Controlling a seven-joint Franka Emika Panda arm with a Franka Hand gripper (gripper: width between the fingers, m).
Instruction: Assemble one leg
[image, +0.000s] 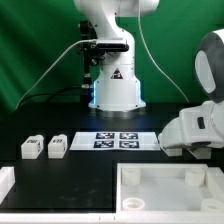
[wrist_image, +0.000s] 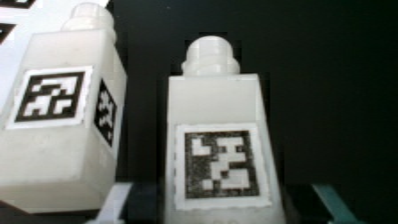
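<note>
In the wrist view two legs stand side by side on the black table, each a white block with a rounded peg on its end and a black-and-white tag on its face. My gripper (wrist_image: 222, 203) is closed on the middle leg, one finger on each side of it. The other leg (wrist_image: 63, 110) lies right beside it, outside the jaws. In the exterior view the arm's white hand (image: 195, 128) hangs low at the exterior view's right and hides these two legs. Two more legs (image: 31, 147) (image: 57, 146) lie at the exterior view's left.
The marker board (image: 118, 139) lies in the middle in front of the robot's base (image: 115, 90). The large white tray-like part (image: 165, 190) fills the front right. Another white part (image: 5, 182) shows at the front left edge.
</note>
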